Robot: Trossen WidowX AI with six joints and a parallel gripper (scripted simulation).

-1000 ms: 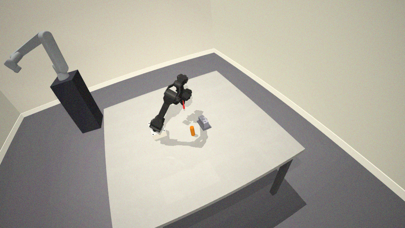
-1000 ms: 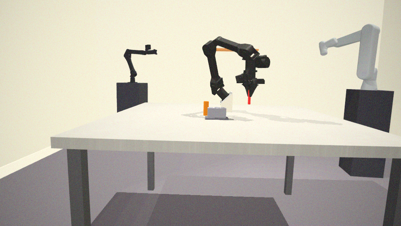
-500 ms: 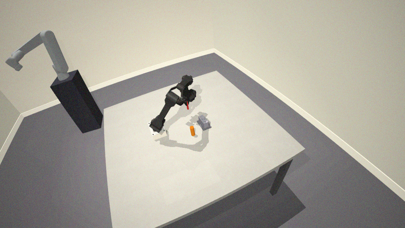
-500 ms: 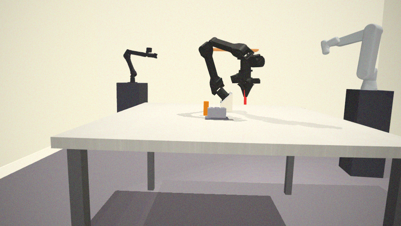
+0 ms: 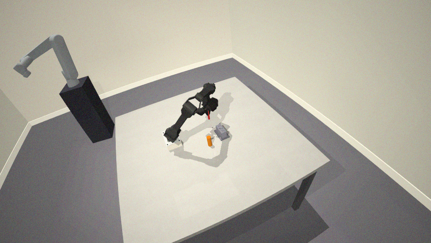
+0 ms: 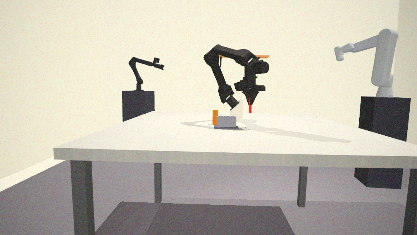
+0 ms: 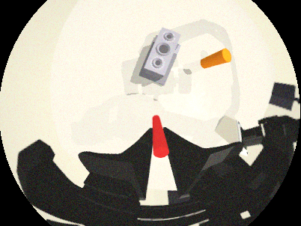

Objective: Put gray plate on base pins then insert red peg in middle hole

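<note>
My gripper [image 5: 208, 112] [image 6: 249, 103] [image 7: 157, 130] is shut on the red peg [image 5: 208, 116] [image 6: 250, 109] [image 7: 160, 144], which hangs roughly upright, its lower part sticking out below the fingertips, above the table. The gray plate [image 5: 221, 129] [image 6: 226, 121] [image 7: 171, 56] is a block with three holes on top, the middle one widest. It sits level on the darker base [image 6: 226, 127]; the pins are too small to make out clearly. The wrist view shows the middle hole open. The peg is off to the side of the plate and higher than its top.
An orange cylinder [image 5: 209, 141] [image 6: 214, 116] [image 7: 216, 58] stands upright close beside the base. My arm's white mount [image 5: 174, 146] [image 6: 238, 113] is on the table. A gray arm [image 5: 64, 57] [image 6: 384, 58] stands on a dark pedestal beyond the table, and a black arm [image 6: 133, 69] stands on another.
</note>
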